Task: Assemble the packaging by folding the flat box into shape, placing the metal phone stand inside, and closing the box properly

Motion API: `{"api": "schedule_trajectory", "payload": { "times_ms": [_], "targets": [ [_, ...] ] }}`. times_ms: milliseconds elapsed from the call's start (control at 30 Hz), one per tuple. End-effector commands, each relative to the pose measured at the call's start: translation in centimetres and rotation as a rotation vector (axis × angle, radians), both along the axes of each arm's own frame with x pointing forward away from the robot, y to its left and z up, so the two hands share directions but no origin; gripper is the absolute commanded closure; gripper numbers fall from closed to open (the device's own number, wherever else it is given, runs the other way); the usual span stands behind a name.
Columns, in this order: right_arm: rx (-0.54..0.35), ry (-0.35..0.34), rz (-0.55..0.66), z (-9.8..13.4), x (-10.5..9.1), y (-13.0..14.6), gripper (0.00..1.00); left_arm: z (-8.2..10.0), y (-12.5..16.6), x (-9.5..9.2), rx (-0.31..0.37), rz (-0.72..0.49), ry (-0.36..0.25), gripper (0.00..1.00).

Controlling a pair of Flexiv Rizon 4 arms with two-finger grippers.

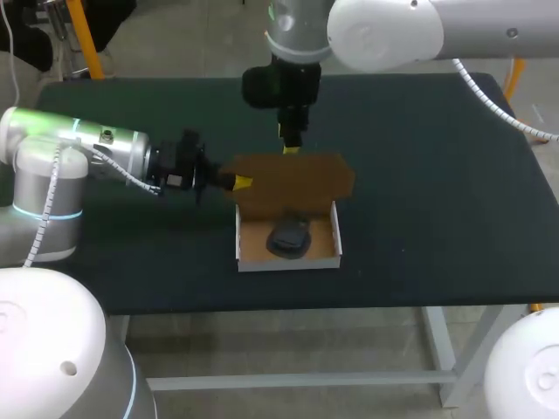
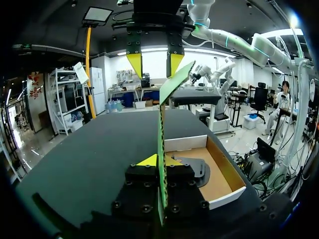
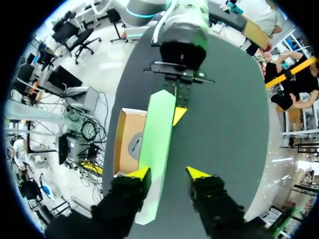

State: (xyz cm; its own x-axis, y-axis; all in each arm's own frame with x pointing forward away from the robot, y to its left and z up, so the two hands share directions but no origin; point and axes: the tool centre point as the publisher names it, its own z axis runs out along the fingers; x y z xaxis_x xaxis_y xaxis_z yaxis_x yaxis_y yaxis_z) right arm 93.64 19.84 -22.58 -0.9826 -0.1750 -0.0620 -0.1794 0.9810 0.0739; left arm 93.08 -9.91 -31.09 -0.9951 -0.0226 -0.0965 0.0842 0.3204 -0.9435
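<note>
Dark table (image 1: 437,175) bears our box (image 1: 247,259), with the stand (image 1: 288,237) lying inside. Our left gripper (image 2: 160,161) clamps the raised lid (image 1: 293,179) edge-on; our right gripper (image 3: 168,173) hangs spread beside it.

Soft, fairly bright light came from overhead. In the head view the dark table (image 1: 437,175) soaked it up without glare, while the white shells of the right arm (image 1: 393,30) and left arm (image 1: 44,183) shone pale, almost washed out. The box (image 1: 288,261) cast hardly any shadow. In the left wrist view strong brightness stood behind the upright lid (image 2: 161,134), the left gripper (image 2: 160,161) lay in shade, and a soft shadow fell on the table beside it. In the right wrist view the lid's face glared pale.
</note>
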Motion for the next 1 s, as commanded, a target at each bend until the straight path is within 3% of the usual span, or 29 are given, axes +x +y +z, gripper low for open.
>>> {"api": "schedule_trajectory", "payload": {
  "times_ms": [33,1000],
  "targets": [
    [-0.008,-0.004,-0.002,-0.3,-0.4,0.2,0.51,-0.1,0.0,0.0,-0.001,0.000,0.000,1.00],
    [-0.021,0.038,-0.023,-2.7,-0.3,0.4,0.48,-0.1,0.0,0.0,-0.001,0.000,0.000,1.00]
  ]
}}
